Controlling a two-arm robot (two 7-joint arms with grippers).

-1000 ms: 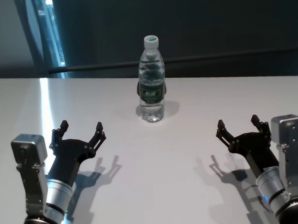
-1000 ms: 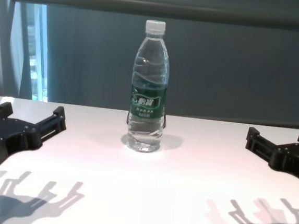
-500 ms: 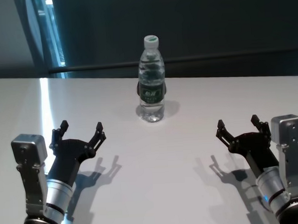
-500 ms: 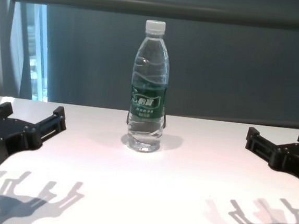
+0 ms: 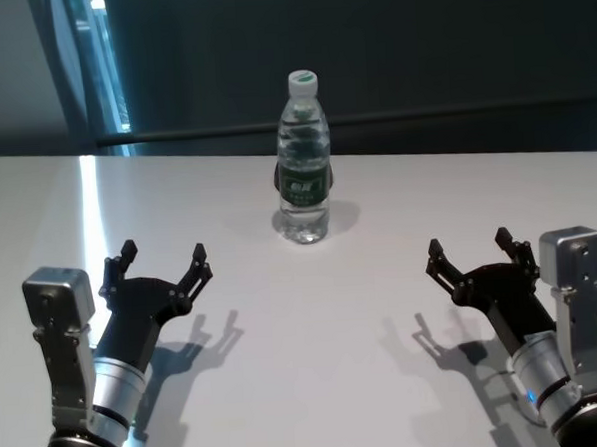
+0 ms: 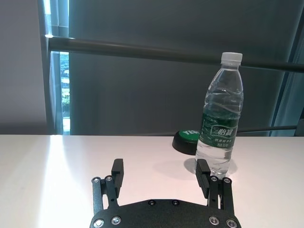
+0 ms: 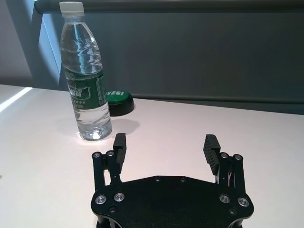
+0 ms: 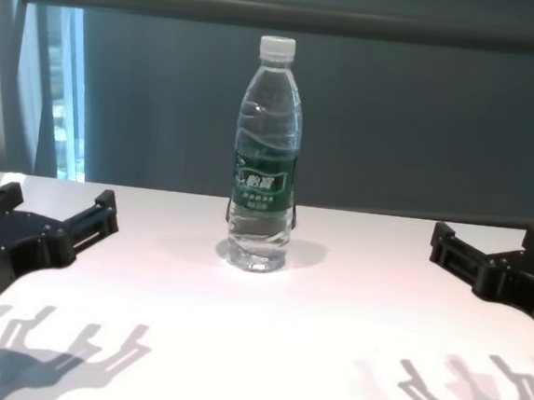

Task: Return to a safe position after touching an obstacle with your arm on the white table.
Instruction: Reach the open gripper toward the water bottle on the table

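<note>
The obstacle, a clear water bottle point(image 5: 303, 158) point(image 8: 267, 153) point(image 6: 220, 130) point(image 7: 86, 78) with a white cap and dark green label, stands upright near the far middle of the white table point(image 5: 303, 313) point(image 8: 264, 340). My left gripper point(image 5: 154, 266) point(image 6: 161, 173) hovers open over the near left of the table, well short of the bottle. My right gripper point(image 5: 477, 253) point(image 7: 165, 146) hangs open over the near right, also apart from the bottle. Neither holds anything.
A low round green-topped button point(image 7: 118, 102) point(image 6: 186, 141) sits on the table just behind the bottle. A dark rail point(image 8: 293, 13) and dark wall run along the table's far edge, with a window strip point(image 5: 90, 64) at the far left.
My right gripper has shifted slightly left and forward, toward the table's middle. The left gripper and the bottle have not moved.
</note>
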